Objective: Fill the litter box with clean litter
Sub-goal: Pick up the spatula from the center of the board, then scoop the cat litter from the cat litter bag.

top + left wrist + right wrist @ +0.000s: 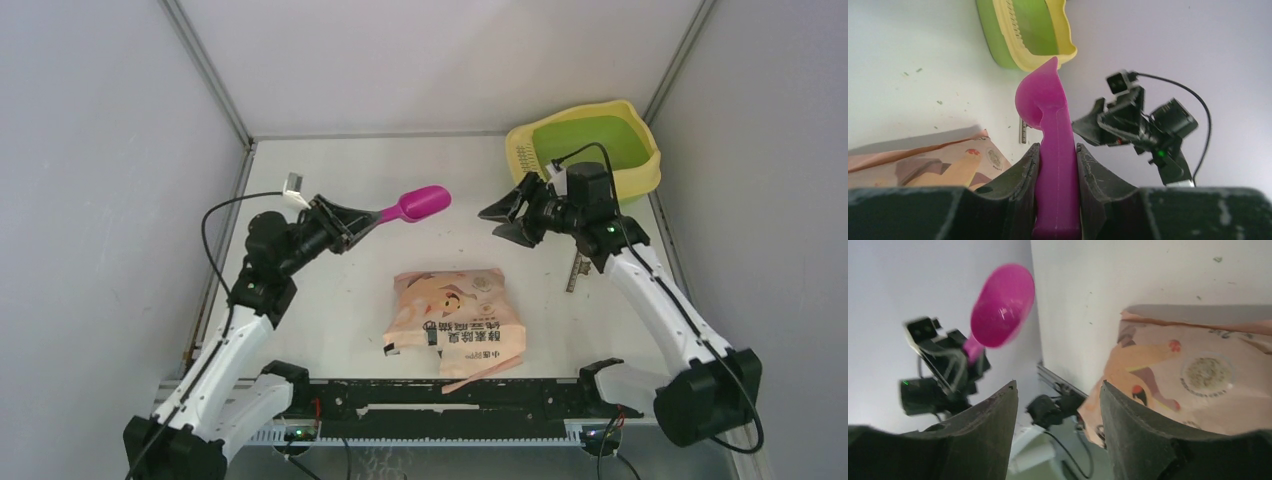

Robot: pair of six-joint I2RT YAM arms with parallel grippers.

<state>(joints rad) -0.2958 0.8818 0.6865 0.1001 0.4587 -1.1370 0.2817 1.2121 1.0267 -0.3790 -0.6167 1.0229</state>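
One litter box (648, 168), pale yellow at the rim and lime-green in the basin, sits in the far right corner of a white surface (340, 180) enclosed by pale grey walls. Specks of litter (939, 102) lie scattered over the surface. Just beside the box's near left end, the right gripper (510, 215) hangs with its jaws spread wide and nothing between them. Across the middle, the left gripper (350, 222) is clamped on the handle of the single magenta scoop (420, 203), held off the surface with its bowl pointing at the right arm. One peach-pink printed bag (455, 320) lies flat near the front edge, between the two arms. Only the left wrist view shows the box's slotted grille close up; the right wrist view misses the box but shows the hollow of the scoop's bowl.
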